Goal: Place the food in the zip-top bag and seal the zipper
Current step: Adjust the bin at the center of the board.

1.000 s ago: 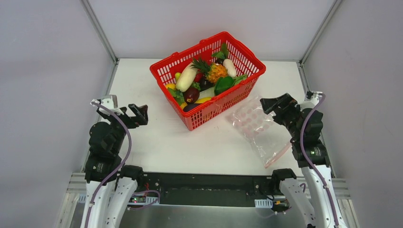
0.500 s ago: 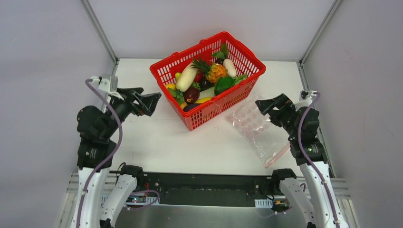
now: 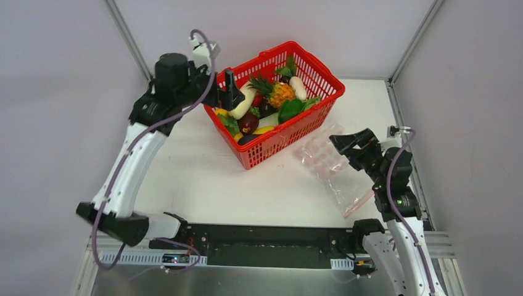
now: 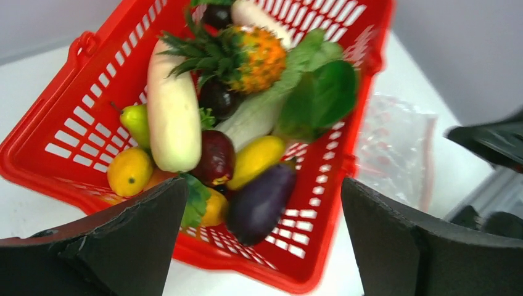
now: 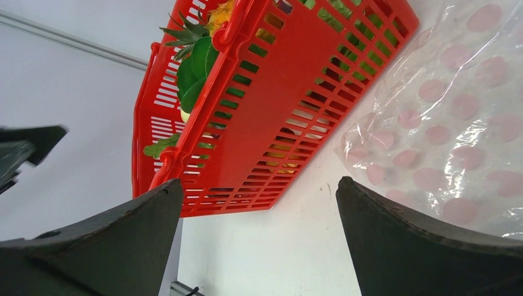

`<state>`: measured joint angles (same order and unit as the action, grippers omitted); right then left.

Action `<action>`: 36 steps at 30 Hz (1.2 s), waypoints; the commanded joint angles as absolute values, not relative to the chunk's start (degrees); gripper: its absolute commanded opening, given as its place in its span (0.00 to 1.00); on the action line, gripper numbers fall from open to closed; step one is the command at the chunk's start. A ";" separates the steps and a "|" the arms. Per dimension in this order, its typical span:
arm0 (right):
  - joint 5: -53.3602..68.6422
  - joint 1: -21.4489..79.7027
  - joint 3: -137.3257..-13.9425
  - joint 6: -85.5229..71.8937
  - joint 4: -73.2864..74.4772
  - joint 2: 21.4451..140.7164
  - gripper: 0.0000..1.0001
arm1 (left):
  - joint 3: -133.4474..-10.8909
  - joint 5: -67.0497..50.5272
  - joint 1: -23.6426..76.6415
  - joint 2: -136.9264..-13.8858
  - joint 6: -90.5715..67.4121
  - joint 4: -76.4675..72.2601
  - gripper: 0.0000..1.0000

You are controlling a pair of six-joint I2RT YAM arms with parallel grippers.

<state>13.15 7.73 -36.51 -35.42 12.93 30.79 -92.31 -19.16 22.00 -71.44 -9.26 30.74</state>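
The left gripper [image 3: 230,92], jaws wide and empty, hovered at the red basket [image 3: 280,143] of toy food [image 3: 280,94], upper centre. The right gripper [image 3: 349,143], likewise released, hung over the zip-top bag [image 3: 338,172], right of frame.

The left hand [image 3: 233,92] hides the basket's [image 3: 277,139] left corner — the bag [image 5: 456,123] runs off the right wrist view.

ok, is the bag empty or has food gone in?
Empty. The zip-top bag lies flat on the table, only pink dots showing through it; the food all sits in the red basket.
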 commanded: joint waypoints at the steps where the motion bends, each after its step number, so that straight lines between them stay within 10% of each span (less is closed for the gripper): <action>1: 15.64 7.90 -34.78 -38.39 8.74 28.81 0.98 | -100.00 -13.94 22.55 -83.94 -5.57 37.93 1.00; 9: 15.78 7.82 -33.41 -38.76 8.33 28.45 0.98 | -104.71 -3.34 22.76 -97.05 -4.79 43.51 1.00; 36: 17.65 7.87 -29.39 -39.01 3.13 36.28 0.98 | -74.48 0.41 15.15 -83.33 -10.55 33.81 1.00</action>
<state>15.97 7.73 -29.30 -38.54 6.26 35.90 -75.42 -0.97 16.78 -79.50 -9.02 21.65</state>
